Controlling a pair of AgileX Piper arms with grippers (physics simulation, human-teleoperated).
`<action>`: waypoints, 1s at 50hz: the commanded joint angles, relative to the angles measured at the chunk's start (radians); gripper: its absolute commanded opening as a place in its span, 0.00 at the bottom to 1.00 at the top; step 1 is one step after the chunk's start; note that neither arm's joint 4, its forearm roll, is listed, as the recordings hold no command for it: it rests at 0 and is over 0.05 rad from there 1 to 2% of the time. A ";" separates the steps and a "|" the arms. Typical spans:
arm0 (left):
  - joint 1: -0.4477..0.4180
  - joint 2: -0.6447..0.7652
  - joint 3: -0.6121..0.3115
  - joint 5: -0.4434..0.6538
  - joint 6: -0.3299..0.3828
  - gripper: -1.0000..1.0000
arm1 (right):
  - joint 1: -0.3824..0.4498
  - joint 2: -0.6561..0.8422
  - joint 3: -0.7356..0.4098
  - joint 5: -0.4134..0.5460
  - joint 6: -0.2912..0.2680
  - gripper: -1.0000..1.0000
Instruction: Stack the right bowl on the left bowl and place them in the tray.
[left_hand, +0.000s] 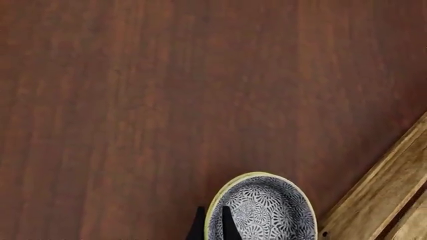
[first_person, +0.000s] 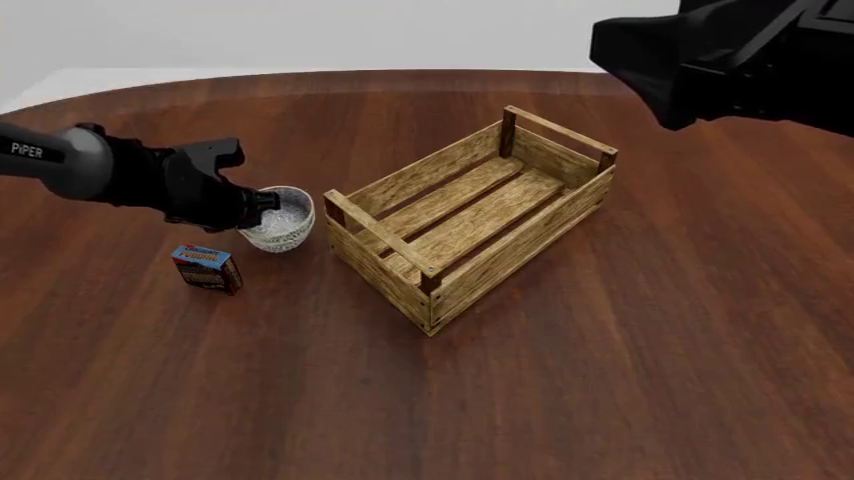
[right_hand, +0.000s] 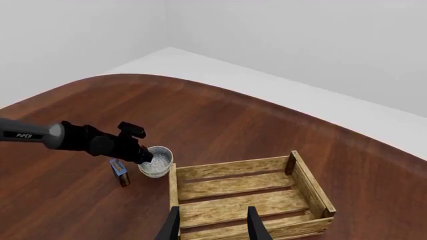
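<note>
Left gripper (first_person: 267, 205): clamped across the near rim of the bowls (first_person: 279, 219); one dark finger (left_hand: 229, 223) inside the wall, the other outside, as the left wrist view shows.
Bowls: look stacked already, one yellow-edged rim showing; whether resting on the table (first_person: 601, 400) or lifted just clear cannot be told.
Tray (first_person: 467, 215): empty, just beyond the fingertips on the far side of the bowls, its near corner post close to the bowl wall.
Right gripper (right_hand: 212, 222): fingers spread apart, holding nothing, hanging high over the tray, well clear of the bowls.
Small blue-and-red box (first_person: 207, 268): just beside the bowls, on the near side of the left fingers.
Risk, pinch: thin one-sided rim grip, so the stack could tilt away from the fingers or slip out during the lift.
Risk, stack: only one wall pinched perhaps; lower bowl could stay behind.
Risk, tray wall: too low a carry would knock the bowl base on the top slat.
Risk, box: a swing back toward the wrist could nudge it.
</note>
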 joint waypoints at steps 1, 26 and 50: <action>-0.006 -0.023 0.019 0.006 -0.012 0.00 | 0.000 -0.005 -0.001 0.003 0.001 1.00; -0.014 -0.173 0.011 0.047 -0.074 0.00 | -0.003 -0.013 -0.001 0.007 0.001 1.00; -0.049 -0.323 -0.039 0.128 -0.081 0.00 | -0.021 -0.041 -0.006 0.021 0.000 1.00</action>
